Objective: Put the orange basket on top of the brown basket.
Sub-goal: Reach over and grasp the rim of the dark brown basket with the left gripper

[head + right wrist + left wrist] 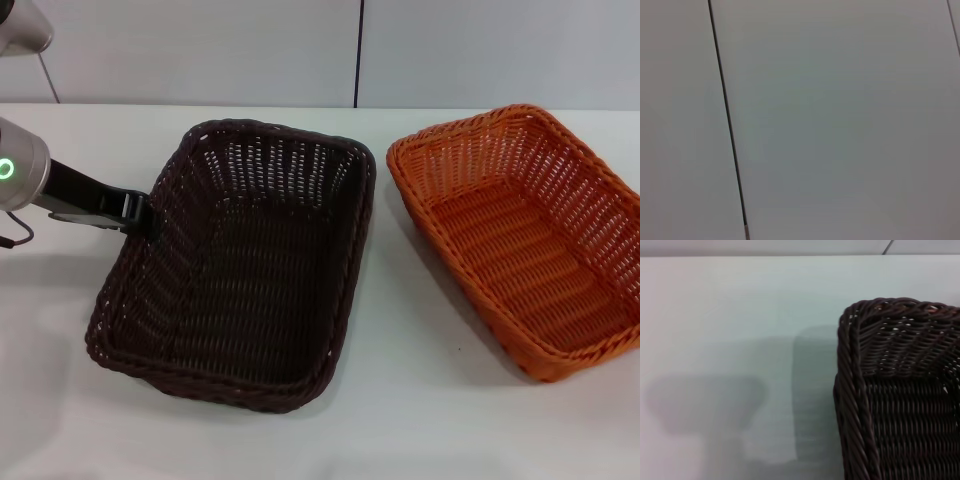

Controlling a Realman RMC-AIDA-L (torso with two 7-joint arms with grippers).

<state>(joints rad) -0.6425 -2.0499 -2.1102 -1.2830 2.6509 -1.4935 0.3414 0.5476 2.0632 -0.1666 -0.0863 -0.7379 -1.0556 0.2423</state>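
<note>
The brown basket (pixel 240 265) sits on the white table, left of centre in the head view. The orange basket (pixel 520 240) sits to its right, apart from it, angled a little. Both are empty. My left gripper (pixel 148 218) reaches in from the left and is at the brown basket's left rim. The left wrist view shows one corner of the brown basket (pixel 900 390) and bare table beside it, with none of my fingers. My right gripper is out of view; its wrist view shows only pale wall panels.
The white table (pixel 400 420) runs under both baskets, with a narrow strip of bare surface between them. A pale panelled wall (pixel 300 50) stands behind the table's back edge.
</note>
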